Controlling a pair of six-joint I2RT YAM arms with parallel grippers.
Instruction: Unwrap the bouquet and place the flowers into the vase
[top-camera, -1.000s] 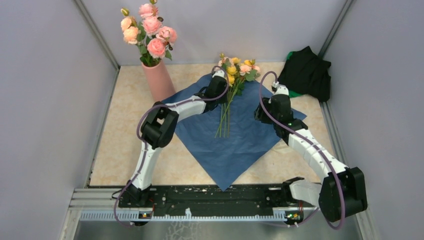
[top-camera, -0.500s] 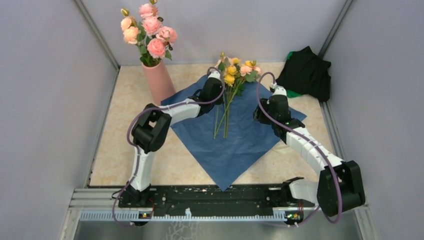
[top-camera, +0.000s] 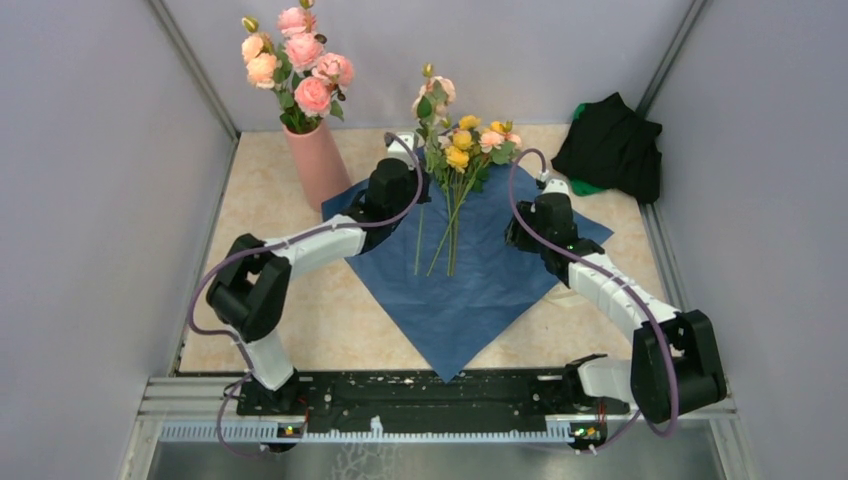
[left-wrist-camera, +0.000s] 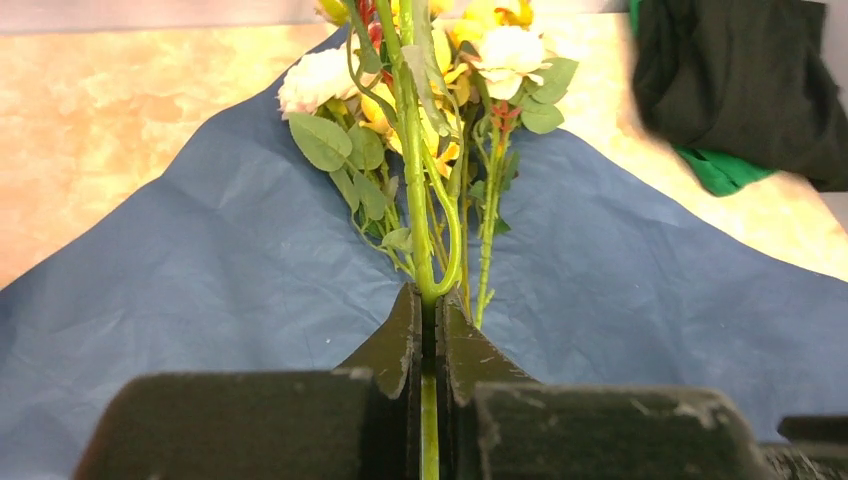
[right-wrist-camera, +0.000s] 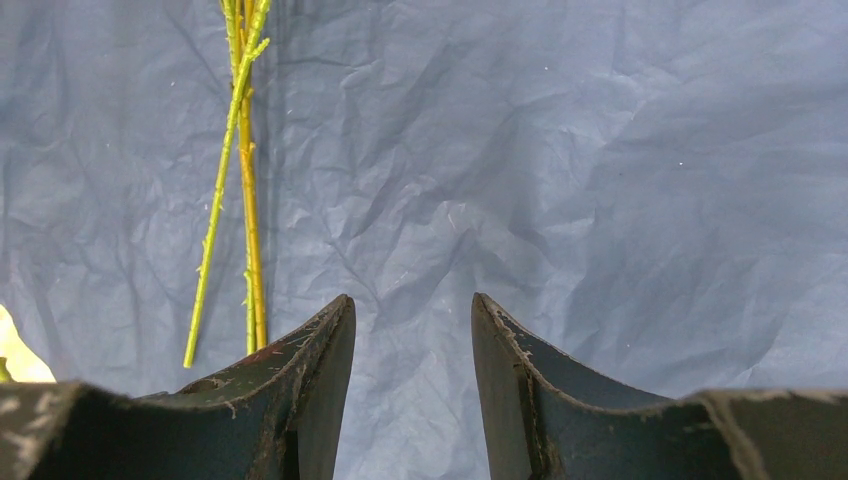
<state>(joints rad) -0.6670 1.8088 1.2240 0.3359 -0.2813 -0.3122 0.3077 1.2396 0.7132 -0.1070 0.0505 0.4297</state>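
The bouquet lies unwrapped: its blue paper (top-camera: 470, 270) is spread flat, and the flowers (top-camera: 470, 140) with yellow and peach blooms rest on it. My left gripper (top-camera: 414, 170) (left-wrist-camera: 428, 300) is shut on one green flower stem (left-wrist-camera: 415, 200), lifted so its peach bloom (top-camera: 434, 90) stands above the others. The salmon-pink vase (top-camera: 318, 165) stands at the back left, left of this gripper. My right gripper (top-camera: 520, 238) (right-wrist-camera: 412, 300) hovers open over the paper (right-wrist-camera: 600, 150), right of the loose stems (right-wrist-camera: 245, 200), holding nothing.
Larger pink roses (top-camera: 298, 65) fill the vase. A black cloth heap (top-camera: 612, 145) (left-wrist-camera: 740, 80) with a green edge lies at the back right corner. Grey walls close in the beige table (top-camera: 255, 260) on three sides.
My left gripper closed on one stem and moved left and up with it, raising that flower out of the bunch. The right arm shifted only slightly.
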